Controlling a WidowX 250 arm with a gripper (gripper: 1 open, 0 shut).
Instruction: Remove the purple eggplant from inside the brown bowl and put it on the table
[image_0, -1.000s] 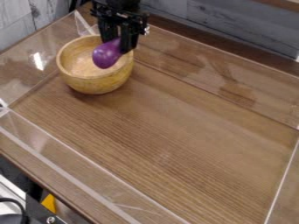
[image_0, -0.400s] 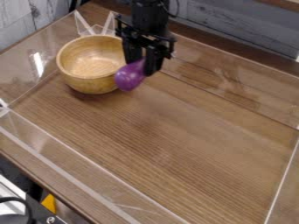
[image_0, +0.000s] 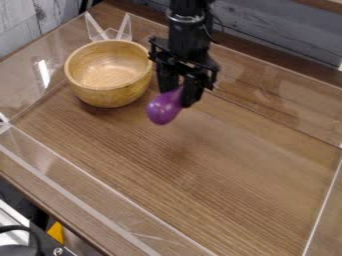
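To the left of the pincer sits the brown bowl (image_0: 108, 72), round, wooden, its pale grained inside showing nothing in it. The black pincer (image_0: 171, 95) points straight down, its fingers clamped on the upper end of the purple eggplant (image_0: 164, 107), which hangs below them just right of the bowl's rim and above the table (image_0: 227, 170). Right of the pincer, wood-grain planks run to a clear plastic wall (image_0: 325, 215).

arm (image_0: 187, 15) cut off at top edge, purple eggplant (image_0: 164, 108) top hidden between tool (image_0: 183, 92) fingers
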